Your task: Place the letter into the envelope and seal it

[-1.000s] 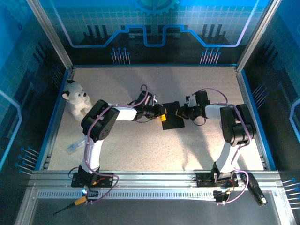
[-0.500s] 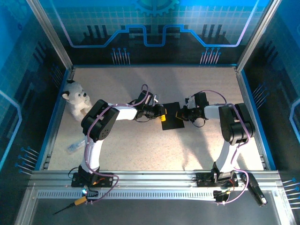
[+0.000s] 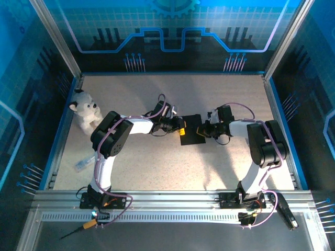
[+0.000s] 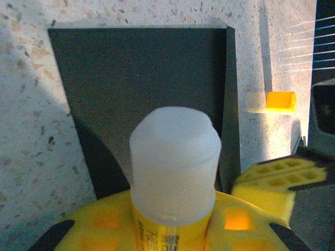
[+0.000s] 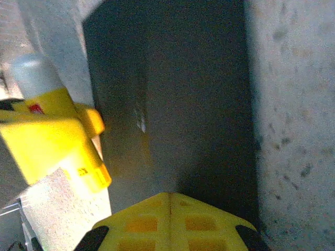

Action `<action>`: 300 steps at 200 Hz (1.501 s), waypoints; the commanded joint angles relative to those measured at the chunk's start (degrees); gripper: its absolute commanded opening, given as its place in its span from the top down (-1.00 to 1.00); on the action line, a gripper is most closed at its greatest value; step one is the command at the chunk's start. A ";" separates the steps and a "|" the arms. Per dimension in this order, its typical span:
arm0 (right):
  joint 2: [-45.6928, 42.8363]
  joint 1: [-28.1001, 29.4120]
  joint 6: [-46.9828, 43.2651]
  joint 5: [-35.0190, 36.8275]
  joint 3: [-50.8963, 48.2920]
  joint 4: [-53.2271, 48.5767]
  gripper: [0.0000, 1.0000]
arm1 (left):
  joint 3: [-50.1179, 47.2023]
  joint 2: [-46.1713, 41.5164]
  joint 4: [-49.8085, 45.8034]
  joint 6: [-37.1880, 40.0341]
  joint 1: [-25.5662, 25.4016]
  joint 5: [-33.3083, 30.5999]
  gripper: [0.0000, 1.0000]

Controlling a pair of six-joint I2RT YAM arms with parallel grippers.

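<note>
The left gripper [image 3: 182, 131] keeps its clamp on a glue stick [image 4: 175, 157] at the envelope's [image 3: 192, 130] left edge, unmoved. The right gripper [image 3: 201, 127], jaws clenched, tips over the right edge, has its elbow swung outward since before; the envelope lies under its fingertips

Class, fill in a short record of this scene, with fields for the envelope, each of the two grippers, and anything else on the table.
envelope: black envelope, lying flat on the speckled table between the two grippers
left gripper: shut on a yellow glue stick with a white cap, at the envelope's left edge
right gripper: shut, nothing between its fingers, tips at the envelope's right edge
other: white plush toy near the table's left side
</note>
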 commanded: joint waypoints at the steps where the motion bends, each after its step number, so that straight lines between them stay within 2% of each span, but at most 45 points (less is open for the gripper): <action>1: 2.16 1.01 0.73 -0.43 -2.15 1.36 1.00 | -0.40 0.85 -5.52 1.32 0.25 0.90 1.00; 52: 3.28 1.32 -0.44 0.88 -4.56 1.33 1.00 | -0.20 0.84 -5.88 1.59 0.29 0.93 1.00; 128: -2.56 1.31 3.24 -1.03 -0.24 1.33 1.00 | -0.11 0.52 -6.84 2.29 0.22 0.99 1.00; 174: -4.18 1.98 4.35 -1.21 -2.13 1.44 1.00 | -0.11 0.75 -6.57 2.22 0.30 1.04 1.00; 261: 3.19 2.39 4.39 -0.47 -8.18 6.67 1.00 | -0.64 0.39 -6.56 2.34 0.27 1.06 1.00; 300: 2.43 2.31 4.86 -0.87 -8.60 7.52 1.00 | -0.56 0.17 -7.28 2.91 0.19 1.04 1.00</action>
